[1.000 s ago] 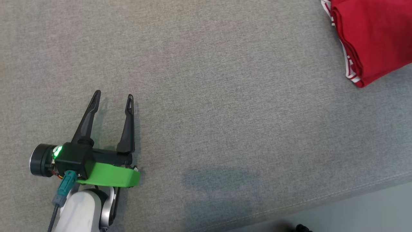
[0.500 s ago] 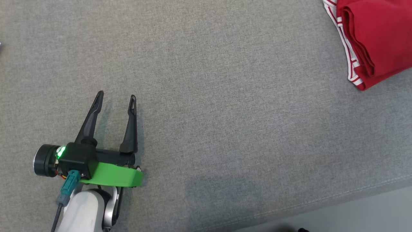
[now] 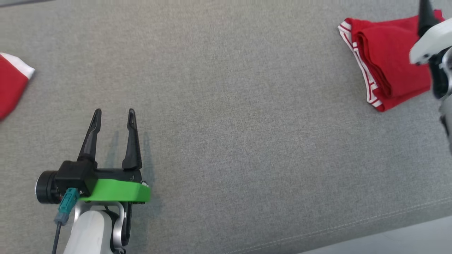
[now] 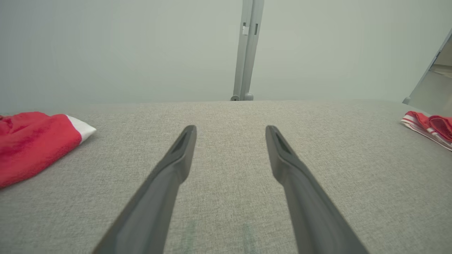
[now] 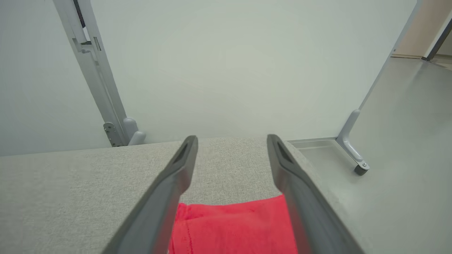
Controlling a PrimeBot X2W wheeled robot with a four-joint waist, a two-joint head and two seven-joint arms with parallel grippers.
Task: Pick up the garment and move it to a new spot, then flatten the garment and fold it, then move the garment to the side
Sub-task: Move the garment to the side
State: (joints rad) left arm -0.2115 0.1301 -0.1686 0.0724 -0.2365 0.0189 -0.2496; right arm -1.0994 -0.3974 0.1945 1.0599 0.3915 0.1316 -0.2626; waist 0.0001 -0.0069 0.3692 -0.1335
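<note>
garment (image 3: 388,67) folded, far right; r pincer (image 5: 231,137) spread over it, l pincer (image 3: 114,111) spread, empty; head view adds striped hem (image 3: 365,83).

cloth garment (image 3: 392,67), matt gry woven surface (image 3: 247,123)

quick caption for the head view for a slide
Open left gripper over the grey fabric surface, folded red garment with white stripes at far right, a second red cloth at the left edge

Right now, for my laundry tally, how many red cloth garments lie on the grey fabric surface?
2. The folded red garment with white-striped trim lies far right; the red cloth with a white edge lies far left, partly cut off.
</note>
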